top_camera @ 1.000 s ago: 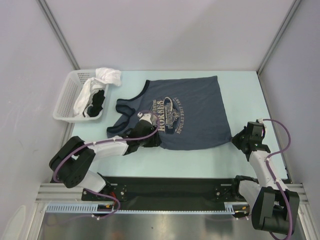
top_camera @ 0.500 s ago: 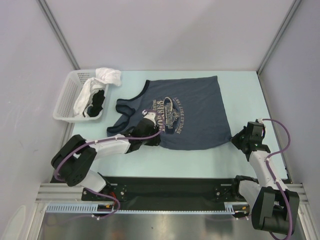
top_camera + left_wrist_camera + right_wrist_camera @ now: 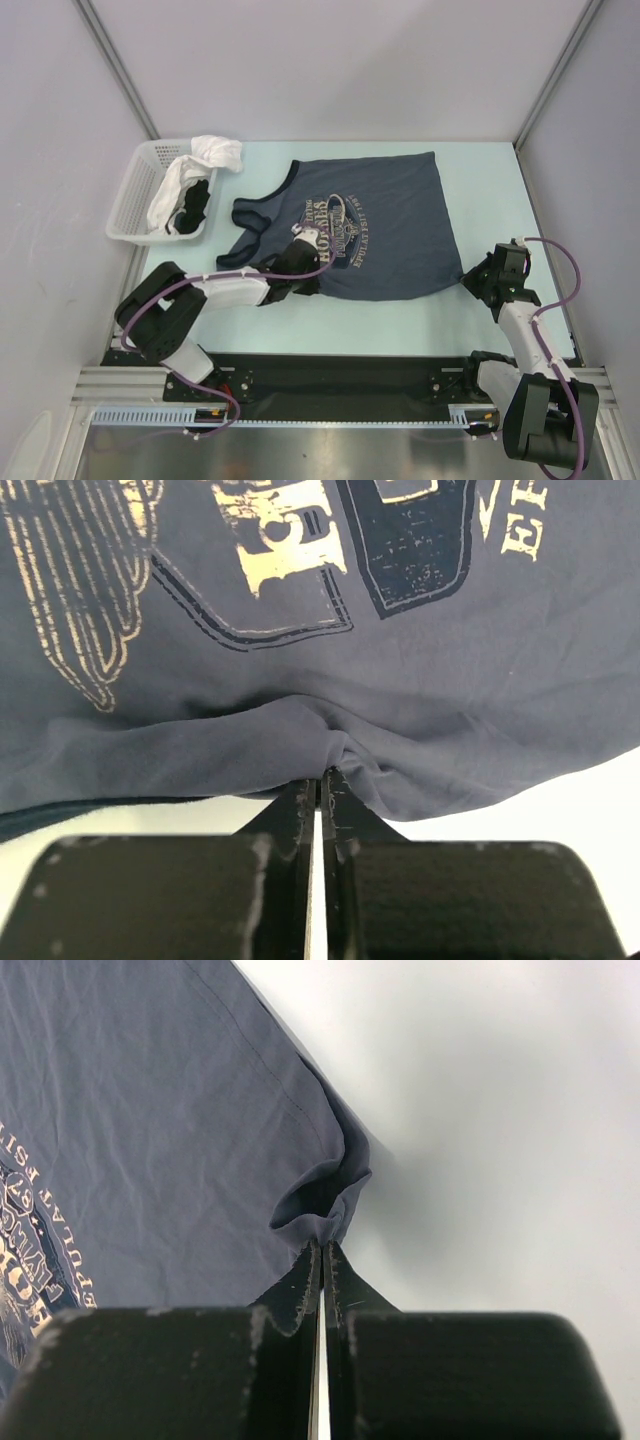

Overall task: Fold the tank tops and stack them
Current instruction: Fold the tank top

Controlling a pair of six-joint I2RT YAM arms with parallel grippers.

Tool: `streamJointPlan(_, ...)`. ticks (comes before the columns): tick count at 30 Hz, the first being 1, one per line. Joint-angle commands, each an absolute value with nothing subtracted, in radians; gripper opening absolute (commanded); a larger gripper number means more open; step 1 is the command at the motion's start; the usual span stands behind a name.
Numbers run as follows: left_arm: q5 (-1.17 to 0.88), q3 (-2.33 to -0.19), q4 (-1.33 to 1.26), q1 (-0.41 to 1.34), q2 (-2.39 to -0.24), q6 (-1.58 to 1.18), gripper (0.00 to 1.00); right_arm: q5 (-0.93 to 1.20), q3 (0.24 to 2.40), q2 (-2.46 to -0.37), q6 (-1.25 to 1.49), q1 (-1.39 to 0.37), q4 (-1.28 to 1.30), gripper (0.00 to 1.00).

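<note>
A slate-blue tank top [image 3: 400, 215] with a gold-white print lies spread flat on the table, straps to the left and hem to the right. My left gripper [image 3: 312, 283] is shut on its near edge below the print, where the cloth [image 3: 300, 730] bunches into the fingertips [image 3: 322, 776]. My right gripper [image 3: 466, 277] is shut on the near right hem corner; a small fold of cloth [image 3: 325, 1200] is pinched at the tips [image 3: 322, 1243]. A black tank top [image 3: 197, 205] lies crumpled in the basket, partly under white cloth.
The white lattice basket [image 3: 128, 205] stands at the table's left edge, with a white cloth [image 3: 215, 152] spilling over its far rim. Grey walls close in the left, right and back. Pale table [image 3: 400, 325] shows in front of the top.
My left gripper stayed at the tank top's near edge and went from open to shut on the cloth. The right arm has not moved.
</note>
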State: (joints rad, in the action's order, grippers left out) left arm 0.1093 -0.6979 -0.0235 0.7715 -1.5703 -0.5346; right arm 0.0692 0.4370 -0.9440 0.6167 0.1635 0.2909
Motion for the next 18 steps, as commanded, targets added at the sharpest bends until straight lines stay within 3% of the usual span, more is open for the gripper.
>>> streamJointPlan(1,0.150,-0.718,0.058,0.801,-1.536,-0.569,0.00,0.075,0.431,-0.945,0.604,0.170,0.258,0.00)
streamJointPlan(7,0.282,-0.683,0.213,0.804,-1.416,-0.650,0.00,0.049,0.440,-0.925,0.612,0.170,0.293,0.00)
streamJointPlan(18,0.245,-0.483,0.178,0.805,-1.224,-0.802,0.00,0.018,0.443,-0.799,0.653,0.167,0.463,0.00)
